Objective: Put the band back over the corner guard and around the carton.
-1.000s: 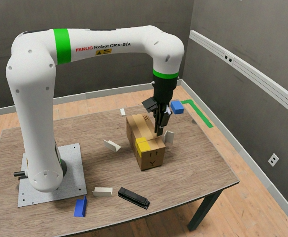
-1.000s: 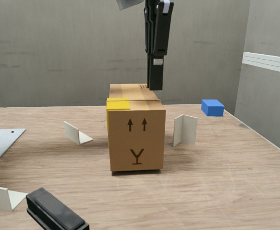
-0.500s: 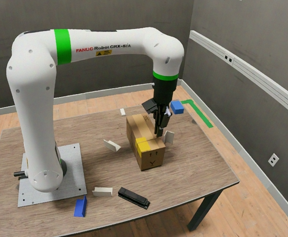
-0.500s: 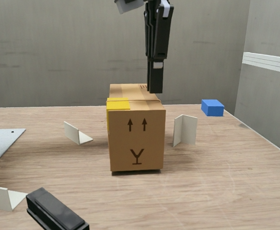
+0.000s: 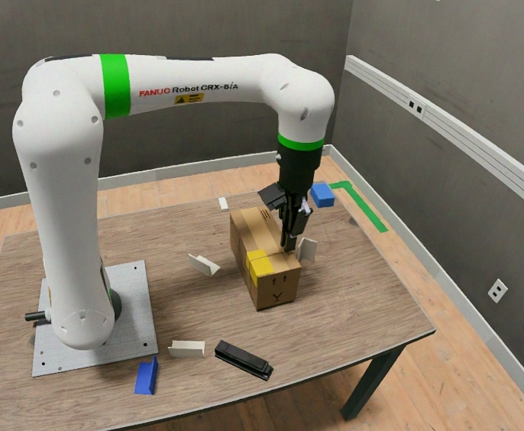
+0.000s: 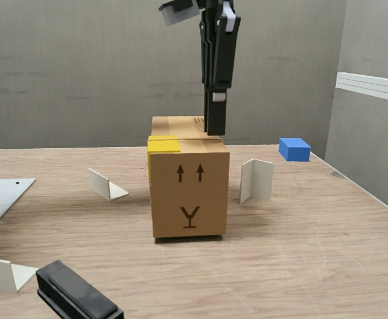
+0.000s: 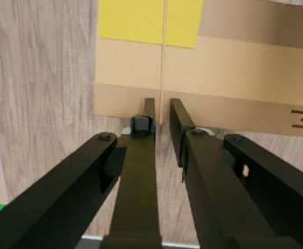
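The brown carton stands upright and level on the table. A yellow corner guard sits on its top left front corner. A thin tan band runs across the carton top and over the guard. My gripper points straight down at the carton's top right edge, where the band meets that edge. Its fingers are nearly together, with the band line showing in the narrow gap between the tips. I cannot see them pinching it.
White corner guards lie left and right of the carton, and a third lies near the front. A blue guard, a black tool and a blue block also lie on the table.
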Available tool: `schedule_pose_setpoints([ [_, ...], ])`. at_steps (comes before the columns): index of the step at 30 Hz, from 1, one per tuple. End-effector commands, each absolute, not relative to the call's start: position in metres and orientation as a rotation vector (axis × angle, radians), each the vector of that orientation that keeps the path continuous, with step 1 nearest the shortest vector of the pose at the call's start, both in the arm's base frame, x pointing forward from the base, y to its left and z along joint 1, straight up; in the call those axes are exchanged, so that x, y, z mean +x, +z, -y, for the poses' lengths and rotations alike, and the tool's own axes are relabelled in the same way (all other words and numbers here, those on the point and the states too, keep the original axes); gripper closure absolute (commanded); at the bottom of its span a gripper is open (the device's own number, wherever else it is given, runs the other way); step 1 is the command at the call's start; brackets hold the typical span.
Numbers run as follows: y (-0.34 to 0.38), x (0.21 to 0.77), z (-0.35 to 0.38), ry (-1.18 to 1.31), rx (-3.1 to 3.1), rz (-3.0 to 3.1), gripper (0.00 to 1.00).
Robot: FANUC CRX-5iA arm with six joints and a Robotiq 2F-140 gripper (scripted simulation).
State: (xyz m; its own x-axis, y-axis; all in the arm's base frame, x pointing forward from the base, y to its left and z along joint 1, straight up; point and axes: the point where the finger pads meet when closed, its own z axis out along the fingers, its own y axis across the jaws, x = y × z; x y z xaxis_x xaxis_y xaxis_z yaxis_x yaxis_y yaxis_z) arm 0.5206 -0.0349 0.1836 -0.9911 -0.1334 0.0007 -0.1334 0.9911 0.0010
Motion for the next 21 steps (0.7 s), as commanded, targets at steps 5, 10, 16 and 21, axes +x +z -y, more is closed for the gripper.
schedule_pose_setpoints([
  [5,0.1818,0.5212,0.0351,-0.001,0.21,3.136,0.82],
  [10,0.1802,0.5213,0.0351,-0.001,0.21,3.136,0.82],
  [16,0.1794,0.5213,0.0351,-0.001,0.21,3.136,0.82],
  [21,0.1793,0.5213,0.0351,-0.001,0.21,3.136,0.82],
])
